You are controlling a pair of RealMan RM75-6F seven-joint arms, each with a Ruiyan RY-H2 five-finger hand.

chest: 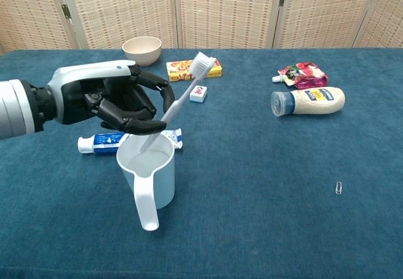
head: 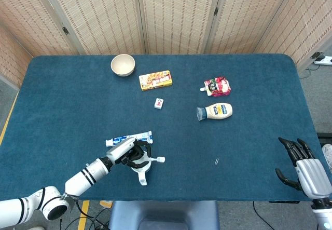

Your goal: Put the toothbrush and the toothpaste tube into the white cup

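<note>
While left hand (chest: 110, 99) fingers (chest: 141, 126) pinch toothbrush (chest: 179, 98), handle tip inside white cup (chest: 150, 175)

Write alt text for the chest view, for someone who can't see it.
The left hand holds a white toothbrush tilted, its handle end dipping into the white cup on a blue table. A toothpaste tube lies behind the cup.

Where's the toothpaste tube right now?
The blue-and-white toothpaste tube lies flat on the table's left side in the chest view, just behind the white plastic cup and under the left robot hand.
</note>
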